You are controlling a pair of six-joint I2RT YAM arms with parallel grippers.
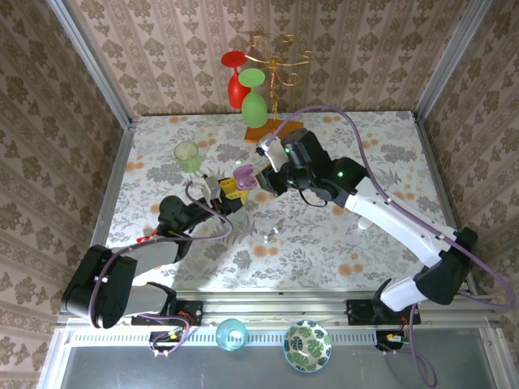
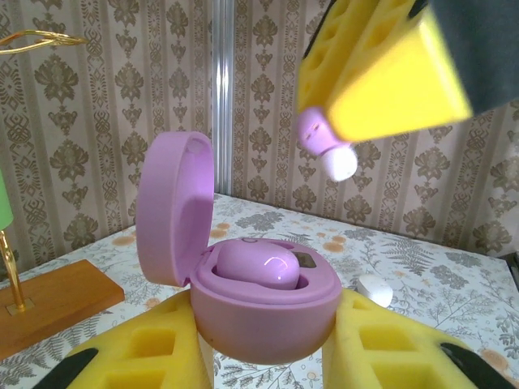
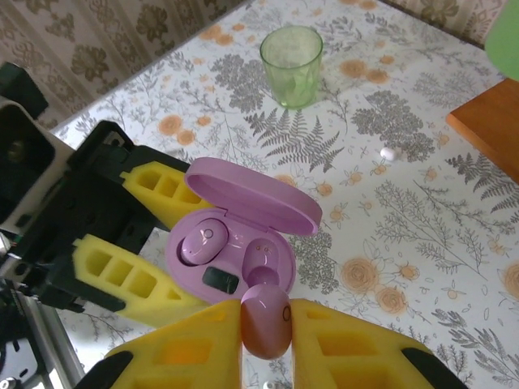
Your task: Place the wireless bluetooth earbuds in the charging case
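Note:
The pink charging case has its lid standing open, and my left gripper is shut on its base between yellow foam fingers. One pink earbud sits in the case's left slot. The right slot is empty. A second pink earbud is pinched in my right gripper, just above and in front of that empty slot. In the left wrist view this earbud hangs white tip down over the case. In the top view both grippers meet at the case mid-table.
A green cup stands at the back left. A wooden base with a gold stand holds a red and a green glass at the back. A small white object lies on the table beyond the case.

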